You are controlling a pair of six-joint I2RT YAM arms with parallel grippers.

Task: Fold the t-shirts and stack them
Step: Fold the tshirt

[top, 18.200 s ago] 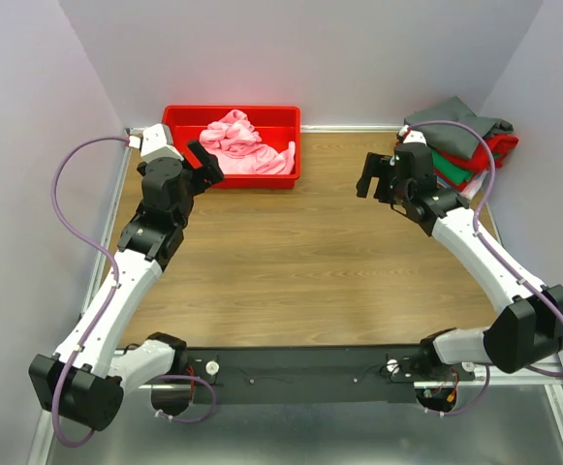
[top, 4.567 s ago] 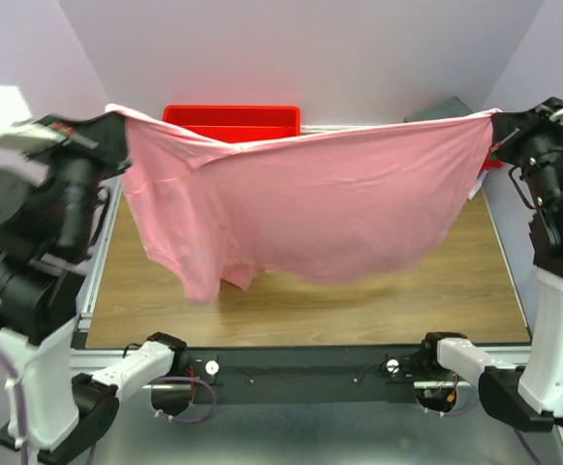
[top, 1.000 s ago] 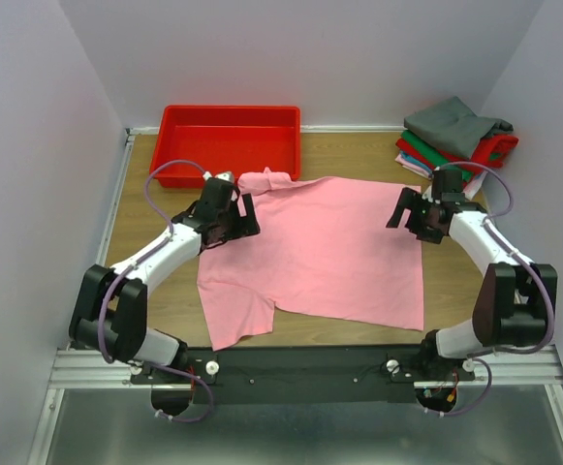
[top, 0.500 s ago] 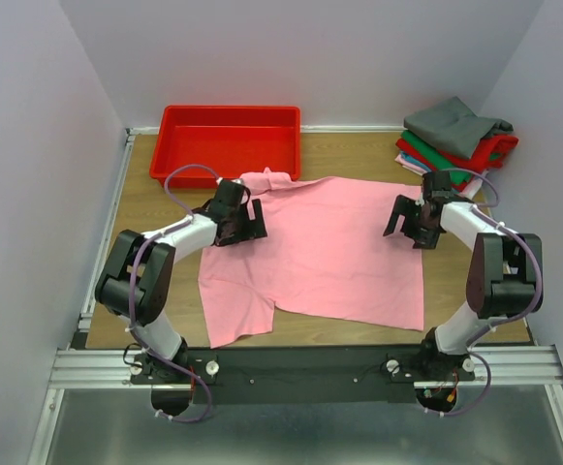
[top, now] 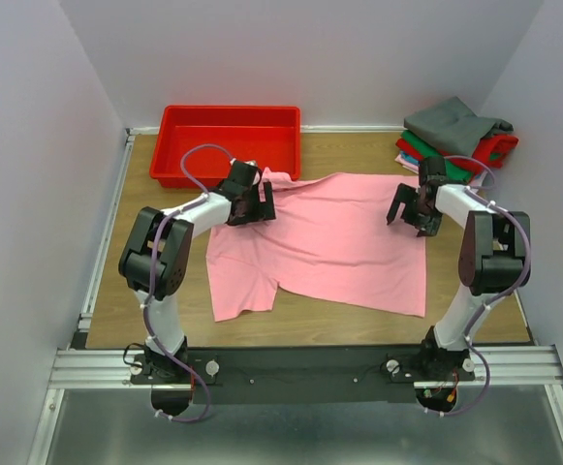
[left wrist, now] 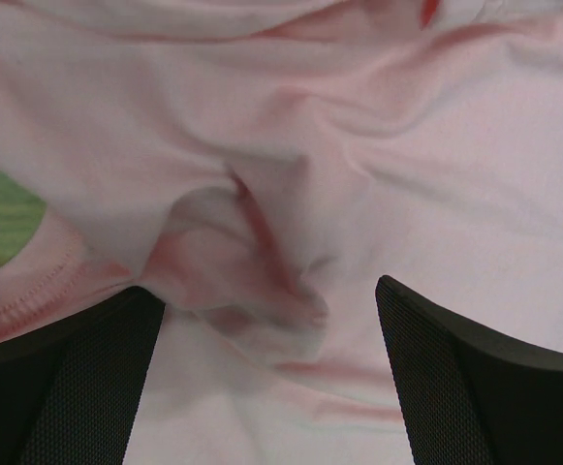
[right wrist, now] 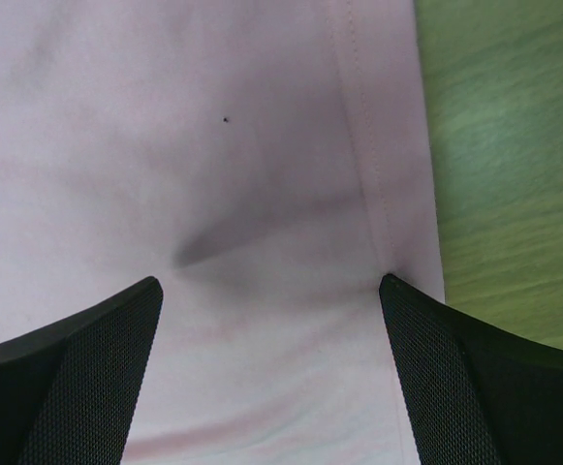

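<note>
The pink t-shirt (top: 329,242) lay spread flat on the table (top: 349,150), reaching under both tools. The left tool (top: 257,205) stood at the shirt's far left corner with its fingers (left wrist: 78,387) spread wide. Between them the cloth was bunched into a soft ridge, and a stitched hem showed just beside one finger. The right tool (top: 412,211) stood at the shirt's far right edge, its fingers (right wrist: 68,378) likewise spread wide. A stitched hem ran just inside one finger with bare wood beyond it, and a shallow crease lay between the two. Whether either tool's tips pressed on the cloth was hard to tell; perhaps only lightly. The red tray (top: 165,145) sat near, just beyond the left tool. Beyond the right tool and off to its right, the folded t-shirts (top: 455,136) were stacked, a grey one on top with red and green beneath.
</note>
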